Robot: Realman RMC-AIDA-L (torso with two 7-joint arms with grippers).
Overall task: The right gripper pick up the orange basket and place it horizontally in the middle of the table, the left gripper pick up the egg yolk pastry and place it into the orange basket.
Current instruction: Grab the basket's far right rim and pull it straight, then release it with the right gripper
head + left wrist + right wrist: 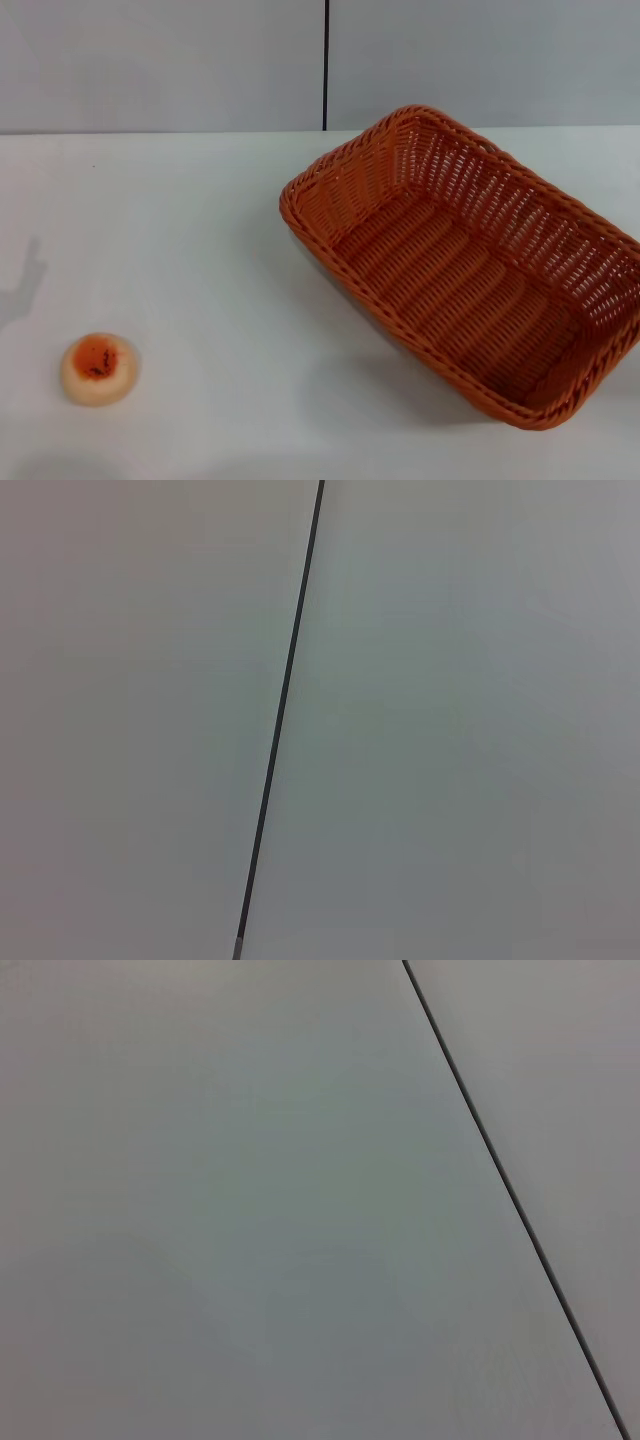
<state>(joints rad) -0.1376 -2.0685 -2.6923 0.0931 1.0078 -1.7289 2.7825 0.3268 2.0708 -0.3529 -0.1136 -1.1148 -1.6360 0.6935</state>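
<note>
The orange basket (470, 260) lies on the white table (200, 250) at the right, turned diagonally, its long axis running from the back middle toward the front right. It holds nothing. The egg yolk pastry (99, 368) sits on the table at the front left, pale cream with an orange-red speckled top. Neither gripper shows in the head view, and both wrist views show only a plain grey wall with a dark seam (280, 720).
A grey wall with a vertical dark seam (326, 65) rises behind the table's back edge. A faint arm shadow (25, 285) falls on the table at the far left. White tabletop lies between the pastry and the basket.
</note>
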